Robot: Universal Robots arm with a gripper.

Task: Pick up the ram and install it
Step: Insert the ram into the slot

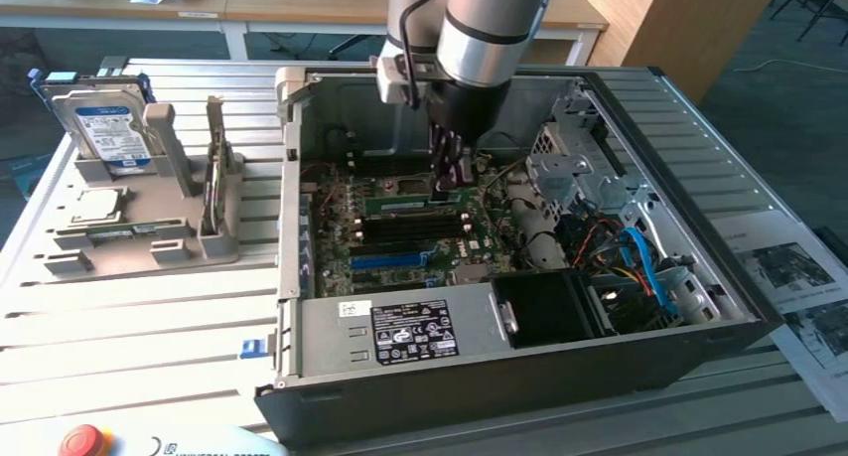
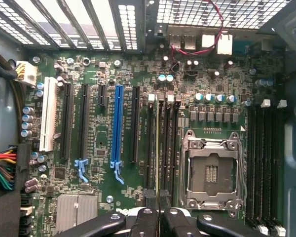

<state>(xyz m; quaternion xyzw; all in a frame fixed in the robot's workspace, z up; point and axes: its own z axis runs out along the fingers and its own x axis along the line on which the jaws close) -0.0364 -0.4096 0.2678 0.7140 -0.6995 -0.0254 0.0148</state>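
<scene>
The ram (image 2: 158, 148) shows as a thin green edge running along the black memory slots (image 2: 150, 148) beside the empty processor socket (image 2: 210, 170). My gripper (image 2: 158, 217) is shut on one end of it, black fingers (image 2: 144, 222) pressed to either side. In the exterior view the gripper (image 1: 448, 183) reaches down into the open computer case (image 1: 716, 307), and the ram (image 1: 397, 205) lies as a green strip low over the motherboard. Whether the stick is seated in a slot I cannot tell.
A blue expansion slot (image 2: 118, 123) and a white one (image 2: 49, 118) lie further from the socket. Outside the case, a grey holder (image 1: 133, 247) carries a hard drive (image 1: 106, 123) and a silver processor chip (image 1: 95, 206). The power supply (image 1: 397, 332) and cables (image 1: 636, 257) crowd the case.
</scene>
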